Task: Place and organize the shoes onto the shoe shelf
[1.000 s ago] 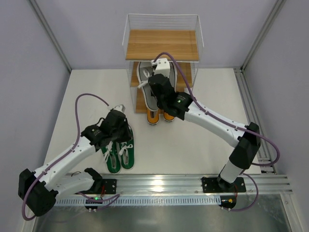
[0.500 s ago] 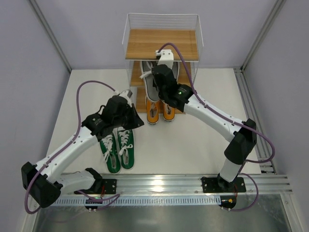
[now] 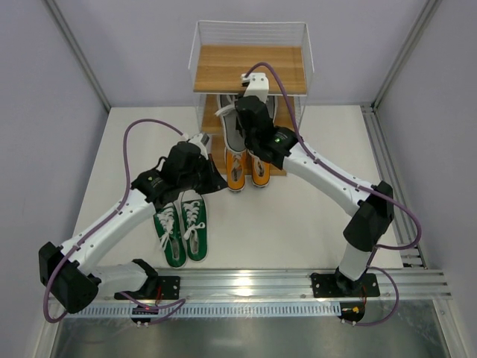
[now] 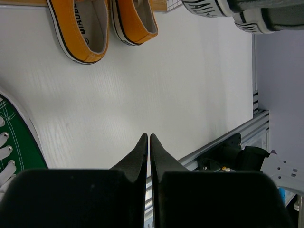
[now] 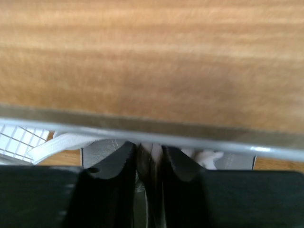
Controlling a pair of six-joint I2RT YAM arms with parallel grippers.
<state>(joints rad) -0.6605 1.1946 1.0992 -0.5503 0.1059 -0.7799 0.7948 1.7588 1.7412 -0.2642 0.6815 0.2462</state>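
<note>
The shoe shelf (image 3: 250,68) stands at the back of the white table. A grey pair (image 3: 227,128) lies on its middle board, heels toward me, under the top board (image 5: 152,57). My right gripper (image 3: 252,104) reaches in there, and its fingers (image 5: 149,147) pinch the inner sides of the grey shoes (image 5: 102,149). An orange pair (image 3: 246,175) sits on the lowest board, also in the left wrist view (image 4: 83,28). Two green shoes (image 3: 180,231) lie side by side on the table. My left gripper (image 4: 147,135) hovers shut and empty between the green and orange pairs (image 3: 215,181).
A metal rail (image 3: 298,280) runs along the near table edge, also seen past the left fingers (image 4: 223,142). Slanted frame posts (image 3: 78,56) and grey walls close in both sides. The right arm's purple cable (image 3: 279,82) loops over the shelf front.
The right gripper has pushed the grey pair deeper onto the middle board. The left arm has lifted off the green shoes and swung up and right toward the orange pair.
</note>
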